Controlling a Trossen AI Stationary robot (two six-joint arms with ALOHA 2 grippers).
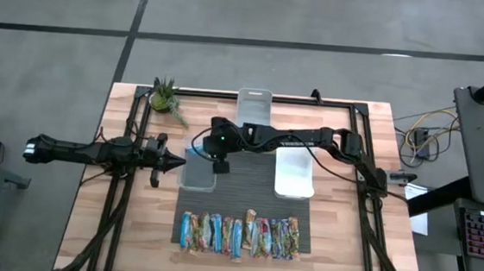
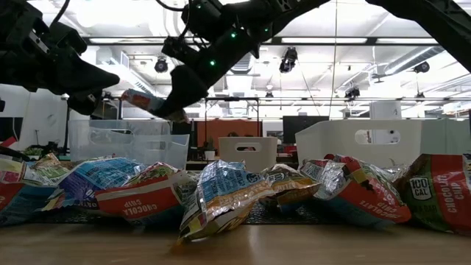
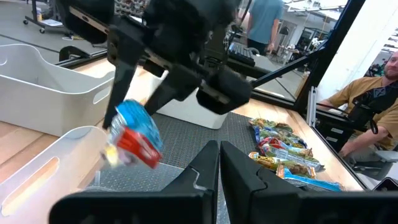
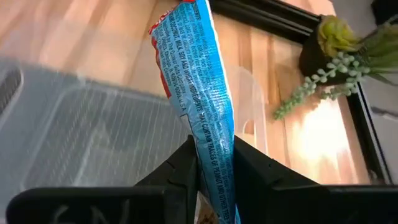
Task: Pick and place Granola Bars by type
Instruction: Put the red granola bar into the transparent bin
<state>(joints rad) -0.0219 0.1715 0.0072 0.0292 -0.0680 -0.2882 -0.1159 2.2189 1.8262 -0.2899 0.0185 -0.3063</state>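
Right gripper pinches blue bar — above clear bin.

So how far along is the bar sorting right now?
Early. No bar visibly binned yet. In hand: right gripper pinches a blue-and-red bar above the clear bin. Left: the row of bars at the table's front. Left gripper waits shut beside that bin.

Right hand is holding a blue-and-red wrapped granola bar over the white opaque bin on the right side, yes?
Not the white bin. The right hand holds the blue-and-red wrapped granola bar over the clear plastic bin on the left, as the high view shows.
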